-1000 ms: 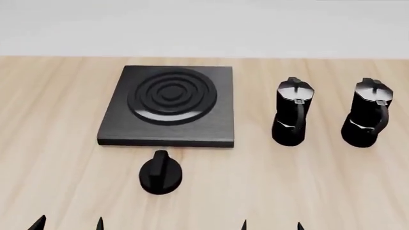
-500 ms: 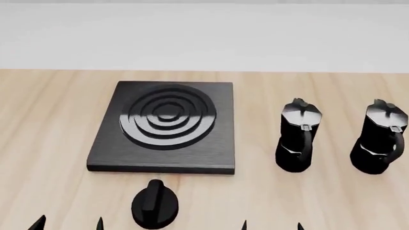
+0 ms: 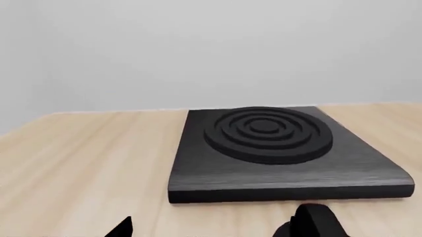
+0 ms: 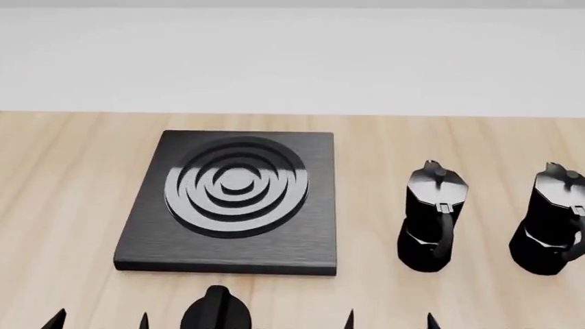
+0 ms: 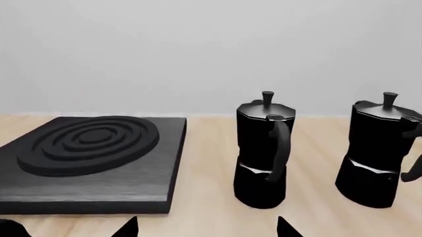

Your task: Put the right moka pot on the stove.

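The right moka pot [image 4: 552, 223] stands upright at the right edge of the wooden table; it also shows in the right wrist view [image 5: 378, 150]. A second identical pot [image 4: 431, 218] stands to its left, also in the right wrist view [image 5: 264, 150]. The stove [image 4: 232, 200] lies left of both pots, with raised rings; it shows in the left wrist view [image 3: 277, 150] and the right wrist view [image 5: 92, 163]. My left gripper [image 4: 98, 320] and right gripper [image 4: 390, 320] show only their fingertips at the near edge, spread apart and empty, well short of the pots.
A small round black knob [image 4: 216, 312] sits on the table just in front of the stove, between my grippers; it also shows in the left wrist view [image 3: 315, 224]. The wooden table [image 4: 64, 205] ends at a pale wall behind.
The head view has tilted or moved: stove, pots and knob all sit lower in the frame and look nearer. The fingertips keep their place in the view. No object has moved on the table.
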Robot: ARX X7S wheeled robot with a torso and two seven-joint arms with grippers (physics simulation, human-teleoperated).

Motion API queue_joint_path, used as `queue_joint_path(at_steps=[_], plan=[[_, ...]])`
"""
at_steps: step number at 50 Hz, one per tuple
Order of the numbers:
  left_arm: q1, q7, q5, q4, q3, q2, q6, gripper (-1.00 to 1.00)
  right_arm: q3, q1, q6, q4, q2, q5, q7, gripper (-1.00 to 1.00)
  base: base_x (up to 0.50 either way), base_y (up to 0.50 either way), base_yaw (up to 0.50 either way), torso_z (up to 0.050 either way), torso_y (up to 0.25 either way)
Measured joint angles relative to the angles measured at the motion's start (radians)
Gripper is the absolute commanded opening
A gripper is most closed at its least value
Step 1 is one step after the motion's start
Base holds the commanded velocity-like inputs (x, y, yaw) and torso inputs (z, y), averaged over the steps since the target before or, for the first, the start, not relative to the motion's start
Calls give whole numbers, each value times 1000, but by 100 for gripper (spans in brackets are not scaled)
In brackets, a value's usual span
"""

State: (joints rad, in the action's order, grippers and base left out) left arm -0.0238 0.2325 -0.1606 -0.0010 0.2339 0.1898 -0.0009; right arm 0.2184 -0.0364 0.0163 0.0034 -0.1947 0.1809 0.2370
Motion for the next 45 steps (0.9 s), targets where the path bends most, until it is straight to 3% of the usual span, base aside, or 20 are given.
queue_joint_path(at_steps=[13, 35, 45], plan=[[-3, 35, -12, 162, 0, 29, -154, 100, 0, -2, -83, -106, -27, 9, 22, 100, 0, 0, 0, 0, 0], [-72, 118, -49, 627, -16, 104, -609, 100, -23, -16, -355, -418, -95, 47, 94, 100, 0, 0, 0, 0, 0], [-101, 142, -78, 770, -41, 119, -752, 100, -26, -25, -432, -502, -112, 50, 122, 100, 0, 0, 0, 0, 0]])
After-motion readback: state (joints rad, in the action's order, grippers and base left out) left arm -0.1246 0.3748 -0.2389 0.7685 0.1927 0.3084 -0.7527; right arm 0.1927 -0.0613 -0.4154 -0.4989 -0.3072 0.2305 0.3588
